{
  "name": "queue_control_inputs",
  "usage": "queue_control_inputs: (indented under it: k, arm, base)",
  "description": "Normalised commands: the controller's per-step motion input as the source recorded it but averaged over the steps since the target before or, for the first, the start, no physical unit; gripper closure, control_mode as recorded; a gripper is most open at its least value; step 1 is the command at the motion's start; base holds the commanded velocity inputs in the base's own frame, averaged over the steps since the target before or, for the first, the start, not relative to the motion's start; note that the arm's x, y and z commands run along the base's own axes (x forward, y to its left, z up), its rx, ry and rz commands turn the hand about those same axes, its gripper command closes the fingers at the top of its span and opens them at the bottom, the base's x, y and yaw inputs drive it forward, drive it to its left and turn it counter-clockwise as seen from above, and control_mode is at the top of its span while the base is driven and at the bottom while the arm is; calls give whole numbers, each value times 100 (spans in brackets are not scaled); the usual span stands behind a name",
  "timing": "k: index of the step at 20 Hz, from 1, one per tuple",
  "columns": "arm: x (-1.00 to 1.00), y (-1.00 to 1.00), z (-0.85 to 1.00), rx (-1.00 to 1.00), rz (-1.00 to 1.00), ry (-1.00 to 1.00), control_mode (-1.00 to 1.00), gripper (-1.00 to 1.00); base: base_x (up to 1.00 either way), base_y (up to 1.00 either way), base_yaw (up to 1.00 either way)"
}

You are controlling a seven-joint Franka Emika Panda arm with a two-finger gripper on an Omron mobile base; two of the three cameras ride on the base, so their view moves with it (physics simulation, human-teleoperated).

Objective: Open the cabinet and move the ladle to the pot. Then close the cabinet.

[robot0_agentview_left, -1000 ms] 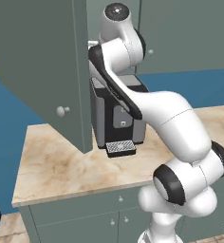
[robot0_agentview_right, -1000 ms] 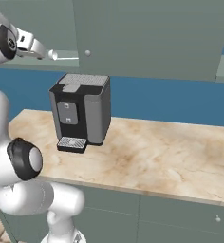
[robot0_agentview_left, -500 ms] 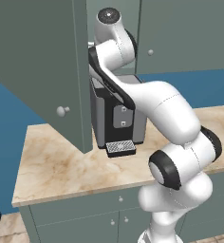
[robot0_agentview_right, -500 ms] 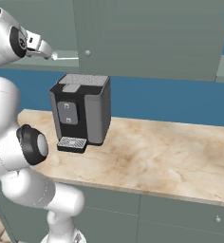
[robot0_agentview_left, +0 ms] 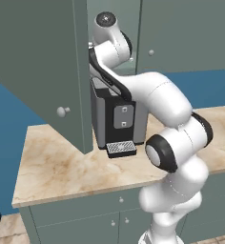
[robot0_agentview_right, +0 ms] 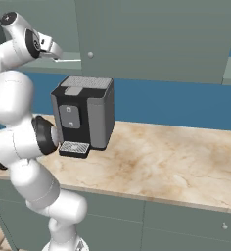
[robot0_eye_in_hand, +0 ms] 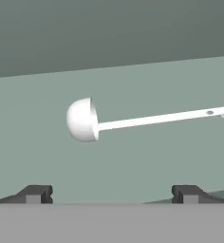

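The cabinet (robot0_agentview_left: 38, 62) stands with its left door swung open; the right door (robot0_agentview_right: 151, 34) is closed. In the hand view the ladle (robot0_eye_in_hand: 133, 122) lies flat on the cabinet floor (robot0_eye_in_hand: 133, 166), its white bowl to the left and its thin handle running right. My gripper (robot0_eye_in_hand: 111, 193) is open, fingertips (robot0_eye_in_hand: 35, 193) wide apart and short of the ladle, touching nothing. From the right base view the gripper (robot0_agentview_right: 55, 52) reaches into the cabinet opening, just above a thin pale handle (robot0_agentview_right: 71, 60). The pot is out of view.
A black and grey coffee machine (robot0_agentview_left: 115, 116) stands on the marble counter (robot0_agentview_right: 161, 157) right below the open cabinet. The open door's edge (robot0_agentview_left: 81, 95) hangs close to my upper arm. Drawer-front cabinets (robot0_agentview_left: 86, 214) run under the counter.
The arm's elbow and lower links have swung in closer to the coffee machine, while the hand has moved further into the cabinet, toward the ladle. The door and the ladle have not moved.
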Motion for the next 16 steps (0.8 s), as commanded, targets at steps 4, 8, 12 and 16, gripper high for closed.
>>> queue_control_inputs:
  k: [4,8,12,16]
  arm:
    - [55,26,-10,-3,0,0,-100,-100]
    - [53,32,-12,-3,0,0,-100,-100]
    - [53,9,-5,-3,0,0,-100,-100]
    - [53,0,-4,-3,0,0,-100,-100]
  base:
    - [0,0,0]
    - [0,0,0]
    - [0,0,0]
    - [0,0,0]
